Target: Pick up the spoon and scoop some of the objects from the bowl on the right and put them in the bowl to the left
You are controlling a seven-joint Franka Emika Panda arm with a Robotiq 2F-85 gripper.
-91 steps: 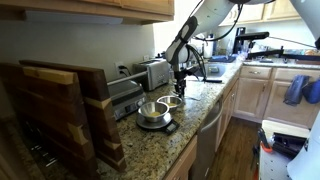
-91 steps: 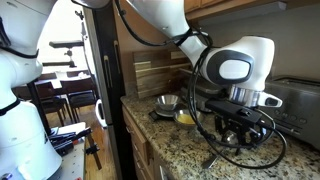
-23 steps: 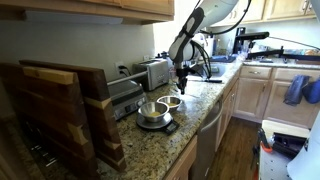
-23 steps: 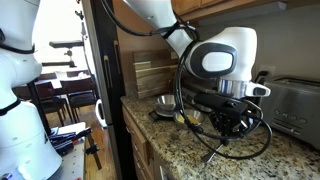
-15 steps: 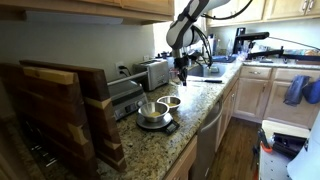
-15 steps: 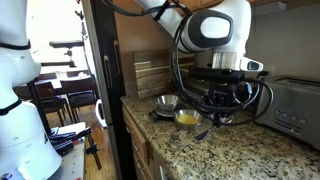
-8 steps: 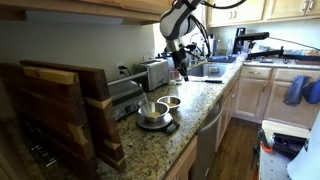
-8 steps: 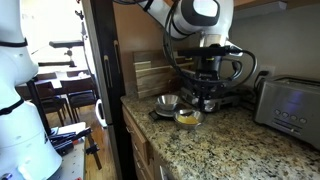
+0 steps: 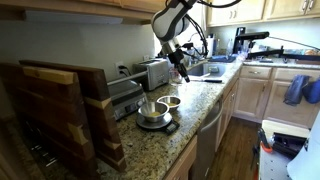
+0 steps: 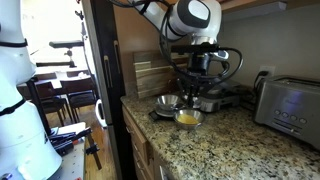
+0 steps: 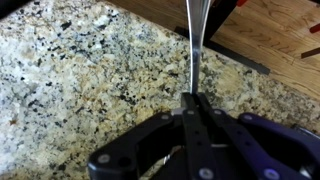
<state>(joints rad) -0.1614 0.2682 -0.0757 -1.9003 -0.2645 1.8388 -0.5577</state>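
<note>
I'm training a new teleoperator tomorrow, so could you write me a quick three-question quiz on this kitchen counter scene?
1. True or false: in the wrist view, the end effector is shut on the spoon.
2. In an exterior view, the yellow contents sit in:
A. the bowl nearer the counter edge
B. a mug
C. a frying pan
3. Fill in: the silver appliance standing on the granite countertop is a ____.

Key: 1 true; 2 A; 3 toaster.
</note>
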